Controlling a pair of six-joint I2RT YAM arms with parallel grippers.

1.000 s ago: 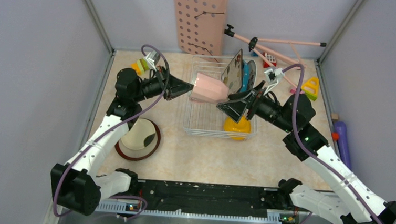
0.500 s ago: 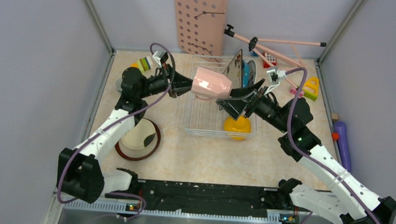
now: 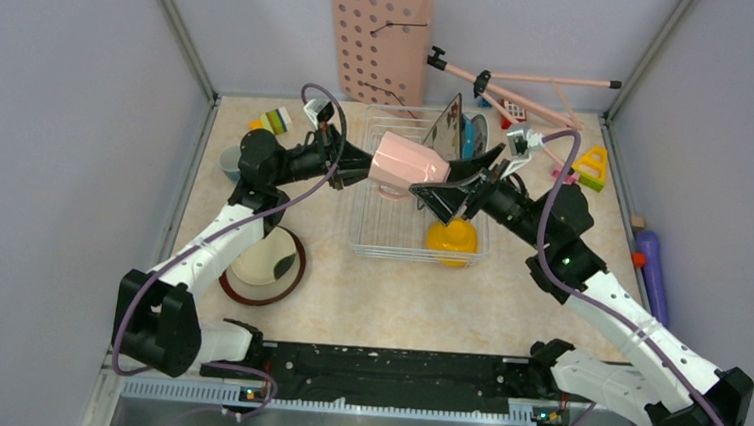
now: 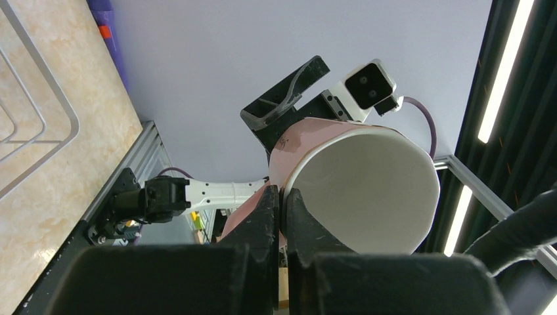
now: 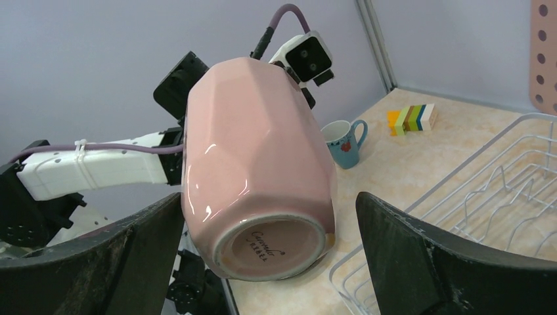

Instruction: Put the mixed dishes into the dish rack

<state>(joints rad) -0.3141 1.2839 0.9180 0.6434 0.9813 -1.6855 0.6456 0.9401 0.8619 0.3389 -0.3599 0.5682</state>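
Tabletop: above white wire rack (image 3: 387, 231), my left gripper (image 3: 370, 164) pinches pink faceted mug (image 3: 412, 162) by rim (axis level); base faces right gripper (image 3: 452, 186), jaws spread.

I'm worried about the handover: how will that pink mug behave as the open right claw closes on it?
The pink mug looks glazed and shiny, so it may slip in a hard grip. Its flat facets probably give steadier contact than a round wall. The left claw pinches only the rim, so a nudge could swivel it.
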